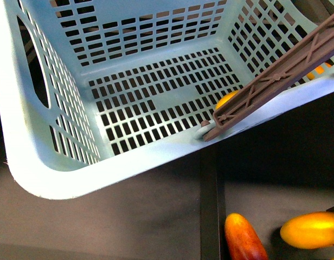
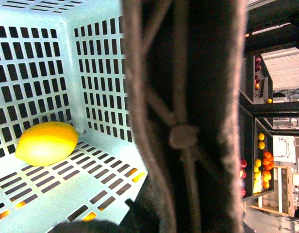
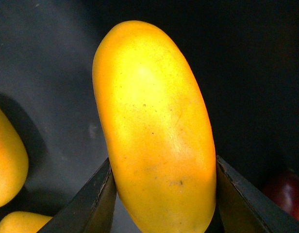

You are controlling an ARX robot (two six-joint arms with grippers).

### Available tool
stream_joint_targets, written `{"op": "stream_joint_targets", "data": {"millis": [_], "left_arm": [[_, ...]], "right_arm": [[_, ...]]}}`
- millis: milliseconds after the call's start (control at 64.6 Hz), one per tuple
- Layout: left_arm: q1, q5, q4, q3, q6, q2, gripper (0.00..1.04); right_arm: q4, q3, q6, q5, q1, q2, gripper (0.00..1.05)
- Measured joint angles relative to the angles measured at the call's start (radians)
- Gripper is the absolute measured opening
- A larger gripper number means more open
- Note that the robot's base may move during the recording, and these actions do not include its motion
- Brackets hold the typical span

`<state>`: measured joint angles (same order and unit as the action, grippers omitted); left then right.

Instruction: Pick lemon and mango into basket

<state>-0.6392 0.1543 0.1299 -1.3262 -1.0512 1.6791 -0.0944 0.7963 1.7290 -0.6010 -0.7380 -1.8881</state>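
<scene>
Basket fills the left and centre of the front view, tilted, its slotted floor mostly bare. Brown handle crosses its right rim, sloping down to a pivot at the near wall.

Lemon lies inside the basket on the floor, close to a corner; in the front view only a sliver of it shows behind the handle.

Left end effector: the left wrist view is blocked by the handle close up, so I cannot tell whether it is clenched or released. It may be holding the handle, but that is a guess.

Red-and-orange mango lies on the dark surface below the basket. Right of it, the yellow mango sits between the two dark fingers of the right end effector; both fingers press its flanks, so it reads as grasped.

Judgement: lemon done, mango next.

Risks:
- Smooth, rounded skin; the grip is near one end, so the fruit could pivot or slip on lifting.
- The handle lies across the right rim and could catch the mango on the way in.
- The tilted basket may let the lemon roll.
</scene>
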Motion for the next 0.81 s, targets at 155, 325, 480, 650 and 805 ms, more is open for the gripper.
{"op": "stream_joint_targets", "data": {"millis": [155,325,480,650,805], "left_arm": [[0.0,0.0,0.0,0.0,0.0,0.0,0.05],[0.0,0.002,0.0,0.0,0.0,0.0,0.05],[0.0,-0.003,0.0,0.0,0.0,0.0,0.05],[0.0,0.0,0.0,0.0,0.0,0.0,0.05],[0.0,-0.001,0.0,0.0,0.0,0.0,0.05]], "right_arm": [[-0.049,-0.007,-0.208,-0.201,-0.056,0.222,0.48],[-0.035,-0.079,-0.508,-0.404,-0.05,0.498,0.48],[0.131,-0.193,-0.827,-0.436,0.033,0.707,0.48],[0.375,-0.302,-1.196,-0.31,0.243,0.852,0.48],[0.562,-0.33,-1.413,-0.104,0.481,0.814,0.48]]}}
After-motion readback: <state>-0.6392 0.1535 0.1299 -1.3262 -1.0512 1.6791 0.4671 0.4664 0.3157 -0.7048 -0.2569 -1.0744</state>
